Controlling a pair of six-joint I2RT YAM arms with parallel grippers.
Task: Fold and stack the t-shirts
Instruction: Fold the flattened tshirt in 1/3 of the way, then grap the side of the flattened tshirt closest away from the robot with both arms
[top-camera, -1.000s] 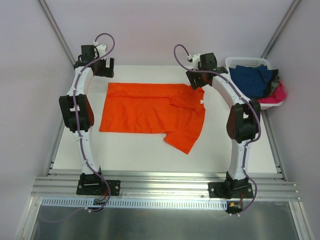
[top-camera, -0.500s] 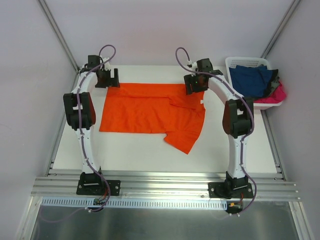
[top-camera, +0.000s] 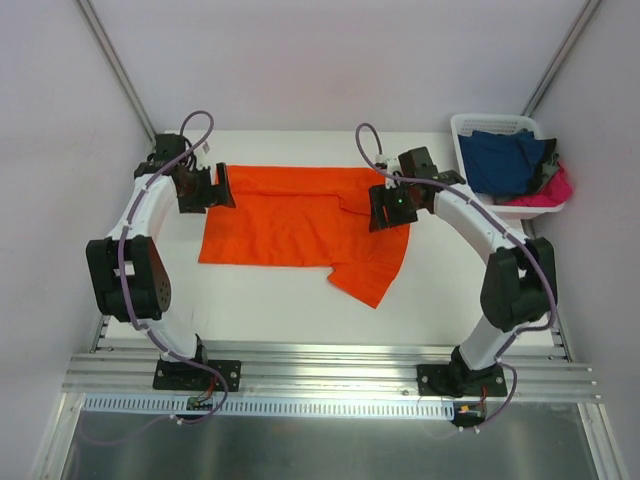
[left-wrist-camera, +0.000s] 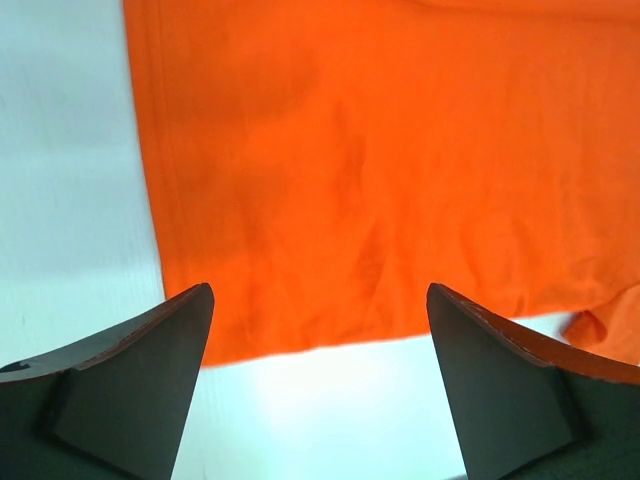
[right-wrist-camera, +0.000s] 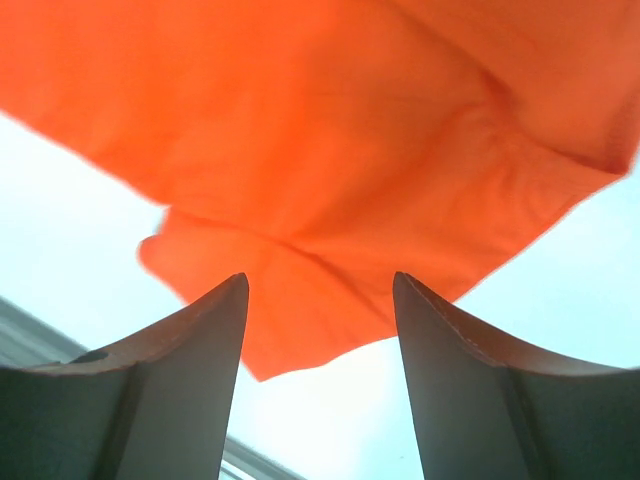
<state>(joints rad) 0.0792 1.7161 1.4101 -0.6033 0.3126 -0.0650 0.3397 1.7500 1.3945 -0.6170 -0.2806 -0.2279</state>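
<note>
Orange cloth fills most of what both my wrist cameras see. The orange t-shirt (top-camera: 290, 225) lies spread flat in the middle of the white table (top-camera: 270, 310), lengthwise from left to right, with its near sleeve (top-camera: 365, 280) sticking out toward my bases. My left gripper (top-camera: 205, 188) hangs over the far left corner of the shirt, and my right gripper (top-camera: 392, 208) over its right end. I judge that I hold them at the two ends so that I can take one long edge at both sides together and lay it over for a fold.

The fingers (left-wrist-camera: 130, 390) of my left gripper are spread wide, with the straight edge of the shirt and bare table between them; they hold nothing. The right ones are also apart, somewhat less wide, above a loose flap of cloth, and hold nothing either. Whether any tip touches the cloth I cannot tell.

At the far right corner stands a white basket (top-camera: 468, 124) with a navy shirt (top-camera: 500, 160) and a pink shirt (top-camera: 555, 190) heaped inside. It is near my right arm, so a wide swing of the elbow could knock it. The right end of the orange shirt is wrinkled and partly doubled, so I may pinch two layers there.
</note>
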